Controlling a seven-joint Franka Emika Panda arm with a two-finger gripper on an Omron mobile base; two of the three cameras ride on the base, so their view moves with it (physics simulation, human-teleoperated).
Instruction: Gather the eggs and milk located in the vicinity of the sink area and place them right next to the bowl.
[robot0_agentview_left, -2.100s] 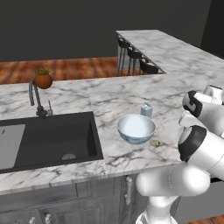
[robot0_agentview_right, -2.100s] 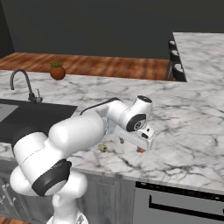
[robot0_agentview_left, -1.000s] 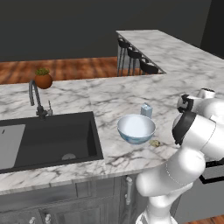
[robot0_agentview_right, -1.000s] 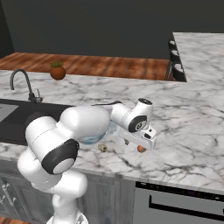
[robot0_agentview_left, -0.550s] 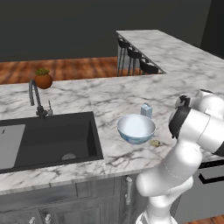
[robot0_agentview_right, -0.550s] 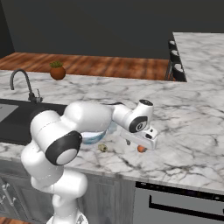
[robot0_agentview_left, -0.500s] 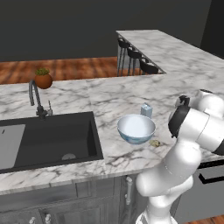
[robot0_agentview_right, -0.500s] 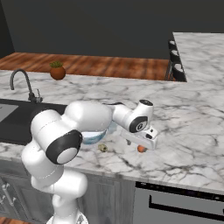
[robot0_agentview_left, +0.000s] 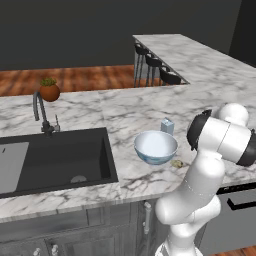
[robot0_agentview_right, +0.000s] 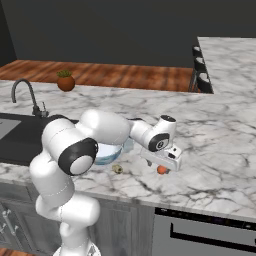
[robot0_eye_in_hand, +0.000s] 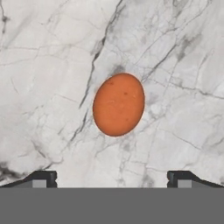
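The pale blue bowl (robot0_agentview_left: 155, 146) stands on the marble counter, right of the black sink (robot0_agentview_left: 55, 155). The milk (robot0_agentview_left: 167, 126) stands upright just behind the bowl. A tan egg (robot0_agentview_left: 176, 163) lies at the bowl's front right, also seen as the egg (robot0_agentview_right: 117, 169) beside the half-hidden bowl (robot0_agentview_right: 107, 152). My gripper (robot0_agentview_right: 161, 165) hovers low over the counter to the right of the bowl. It is open, with its tips (robot0_eye_in_hand: 41, 178) wide apart and nothing between them. An orange-brown oval object (robot0_eye_in_hand: 118, 104) lies on the marble just under the hand, also visible as an orange object (robot0_agentview_right: 161, 170).
A dark curved faucet (robot0_agentview_left: 40, 107) rises behind the sink. A terracotta plant pot (robot0_agentview_left: 49, 91) sits at the counter's back left. Black bar stools (robot0_agentview_left: 155, 62) stand beyond the counter. My own arm (robot0_agentview_right: 100, 130) arches to the right of the bowl. The counter's front edge runs close to the egg.
My arm's elbow and upper links have swung round. The hand has stayed over the orange-brown oval object, and the bowl, milk and egg have not moved.
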